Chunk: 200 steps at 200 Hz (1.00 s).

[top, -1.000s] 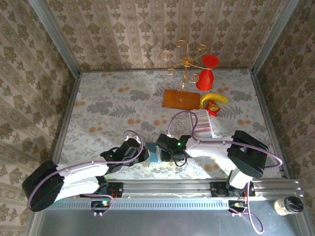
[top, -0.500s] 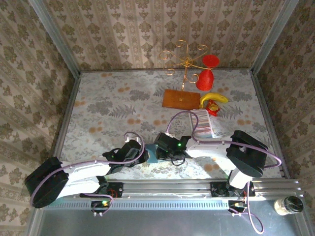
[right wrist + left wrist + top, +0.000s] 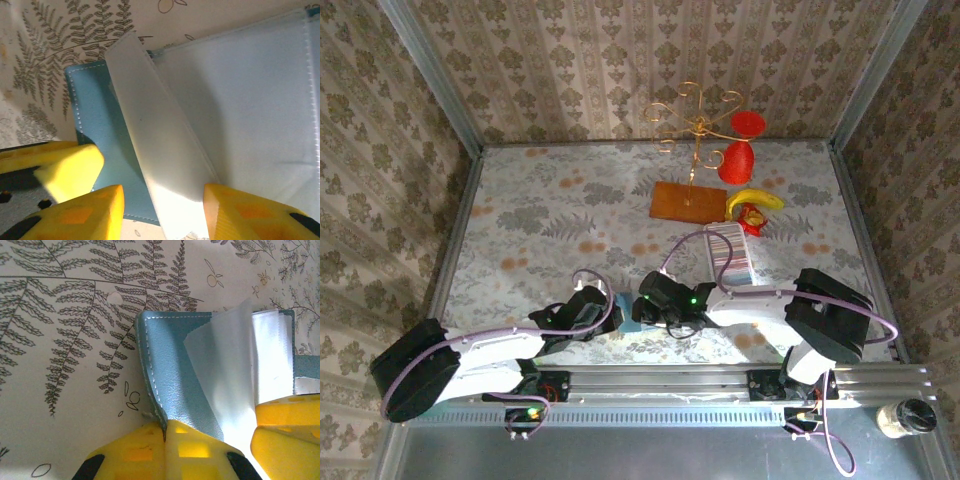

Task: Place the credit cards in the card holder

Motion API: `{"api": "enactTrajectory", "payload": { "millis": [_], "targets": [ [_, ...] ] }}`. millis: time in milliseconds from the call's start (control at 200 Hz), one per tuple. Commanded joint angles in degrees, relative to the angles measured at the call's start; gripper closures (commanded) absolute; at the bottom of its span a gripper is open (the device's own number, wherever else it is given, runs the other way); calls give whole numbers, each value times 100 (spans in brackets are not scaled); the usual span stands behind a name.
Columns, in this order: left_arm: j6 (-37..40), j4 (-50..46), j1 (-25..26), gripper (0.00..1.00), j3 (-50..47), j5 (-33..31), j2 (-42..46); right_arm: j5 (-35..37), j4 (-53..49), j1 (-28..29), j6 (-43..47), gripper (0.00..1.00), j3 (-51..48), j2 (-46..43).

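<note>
Small teal-blue stitched folding card holder [image 3: 628, 313], open on the fern-printed table [image 3: 540, 220] at 6 o'clock of the top view, just ahead of the arm bases and between both grippers. In the left wrist view, spread from 9 to 3 o'clock: teal cover toward 9, its stitched edge running 12 to 6, frosted clear pockets [image 3: 270, 350] fanning toward 3. Whether those pockets hold cards: cannot tell.

Left gripper [image 3: 165, 432], yellow-fingered, clamped tight on the cover's lower edge at 6 o'clock, cover bowed toward the grip.

Right gripper [image 3: 162, 200], jaws partly apart, straddling a pale frosted rectangular sheet [image 3: 150, 120] with its long axis running 11 to 5 o'clock across the teal panel. Touches the 3 o'clock finger, stands clear of the other. Card or loose pocket: cannot tell.

Long whitish rectangular tray [image 3: 732, 250] at 2 o'clock of the holder, long axis 12 to 6, finely striped, contents too small to read. Farther toward 12, orange-brown flat board [image 3: 685, 200], yellow banana [image 3: 755, 199] and gold wire stand [image 3: 698, 115].
</note>
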<state>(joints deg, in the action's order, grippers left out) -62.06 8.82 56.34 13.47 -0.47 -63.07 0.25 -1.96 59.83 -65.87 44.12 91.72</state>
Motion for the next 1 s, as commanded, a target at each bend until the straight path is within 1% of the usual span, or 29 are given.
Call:
{"api": "enactTrajectory", "payload": {
  "millis": [0, 290, 720, 900, 995],
  "targets": [
    [-71, -55, 81, 100, -104, 38, -107, -121, 524, -7, -231, 54, -129, -185],
    [-87, 71, 90, 100, -117, -4, -179, -271, 1226, 2, -540, 54, -322, -102],
    [-87, 146, 92, 100, -179, -43, -212, -291, 2131, 6, -910, 55, -714, -348],
    [-78, 181, 94, 100, -170, -49, -291, 139, 1730, 11, -823, 56, -844, -851],
    [-95, 215, 97, 100, -161, -32, -357, 212, 1631, -11, -897, 57, -952, -950]
  ]
}}
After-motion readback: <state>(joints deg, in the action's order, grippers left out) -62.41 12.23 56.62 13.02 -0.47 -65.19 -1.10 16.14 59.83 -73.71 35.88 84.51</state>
